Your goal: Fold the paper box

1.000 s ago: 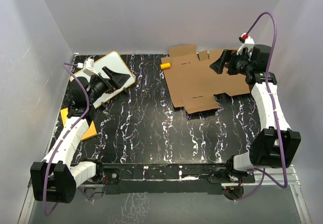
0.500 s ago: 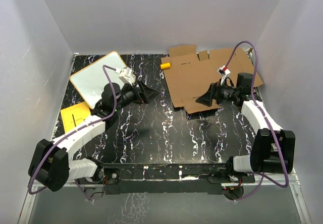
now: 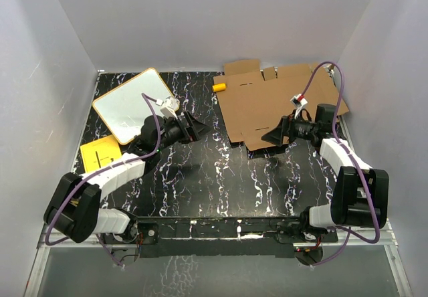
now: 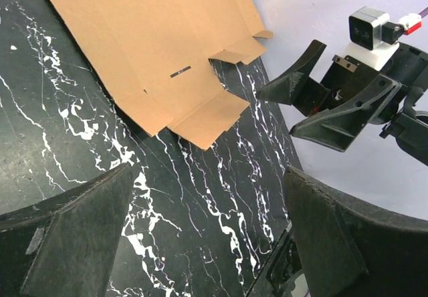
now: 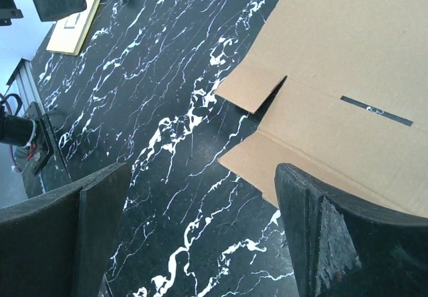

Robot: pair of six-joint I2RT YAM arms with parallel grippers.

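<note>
So the whole setup is sitting inside a little booth with pale grey-lavender walls [image 3: 200, 23] closing it in on three sides. The table [image 3: 221, 176] is showing off a glossy black top with white marble veining all over it.

The paper box [image 3: 274, 106] is lying totally flat and unfolded at the far right of the table, flaps and slots spread out, with one corner reaching toward the right wall. A small yellow cylinder [image 3: 219, 87] is sitting right at its far left corner.

The right gripper [image 3: 273, 135] is hanging low by the box's near edge, pointing left, with its jaws spread wide and nothing between them. From its wrist view one finger is overlapping the cardboard's near flap, but I can't tell whether it's actually touching.

The left gripper [image 3: 197, 128] is hovering over bare marble mid-table, aiming at the box and well apart from it. Its jaws are gaping open and gripping nothing.

A white board with an orange rim [image 3: 130, 106] is lying at the far left, and a flat yellow sheet [image 3: 99, 154] is resting near the left edge. Purple cables [image 3: 334, 76] are looping off both arms.
</note>
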